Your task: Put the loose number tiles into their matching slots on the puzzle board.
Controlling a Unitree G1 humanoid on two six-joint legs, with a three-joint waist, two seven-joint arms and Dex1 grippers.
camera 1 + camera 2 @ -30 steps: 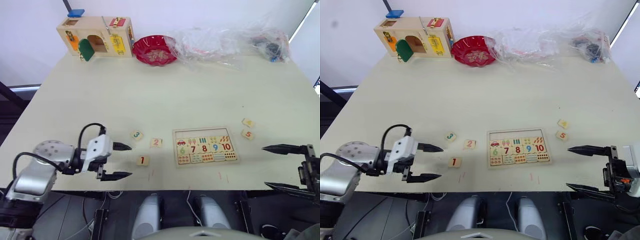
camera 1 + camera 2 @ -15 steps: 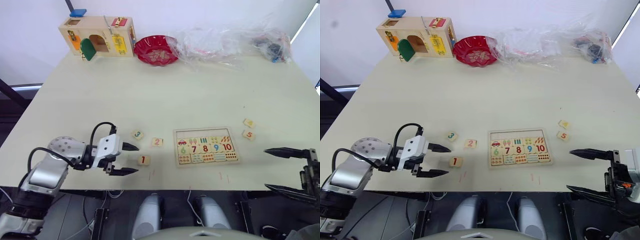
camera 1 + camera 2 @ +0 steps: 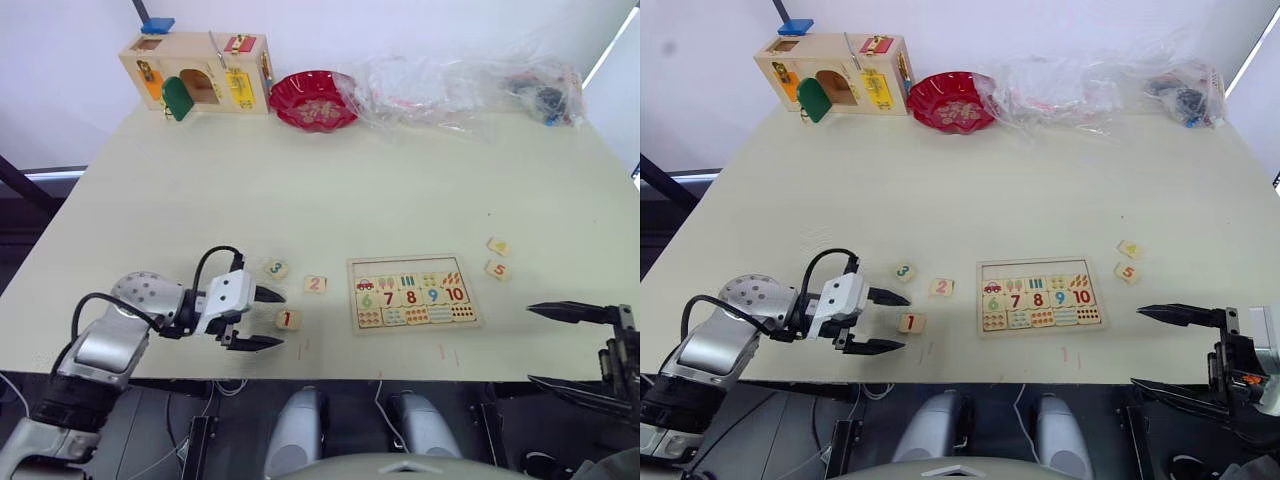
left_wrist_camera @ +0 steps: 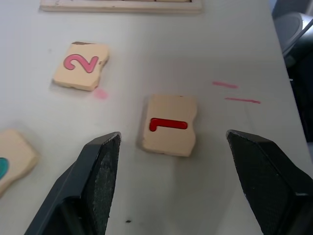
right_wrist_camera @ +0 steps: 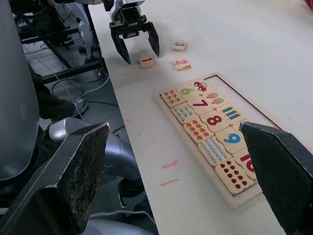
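Five loose number tiles lie flat on the worktop point(image 3: 330, 190), none yet in the puzzle board point(image 3: 410, 292), whose top row of slots point(image 3: 405, 267) sits bare. Tiles 1 point(image 3: 287, 320), 2 point(image 3: 314, 284) and 3 point(image 3: 276, 268) are to the board's left; 4 point(image 3: 497, 246) and 5 point(image 3: 495, 269) lie just off its right edge.

My left gripper point(image 3: 262, 319) is spread wide and low over the worktop, pointed at tile 1; in the left wrist view the tile point(image 4: 168, 125) sits between my two fingers point(image 4: 100, 171), touching neither. My right gripper point(image 3: 568, 345) is also spread wide, holding nothing, hovering above the right side of the worktop, well apart from tiles 4 and 5.

I judge the tile a light, stiff, thin slab of wood with a smooth face, likely to skate sideways if one finger reaches it first. Its side edges are wavy, so I would close on the two opposite edges, centred, pressing down close to the worktop to catch its low sides. A gentle squeeze should do; it won't crush, but a skewed pinch could flip it.
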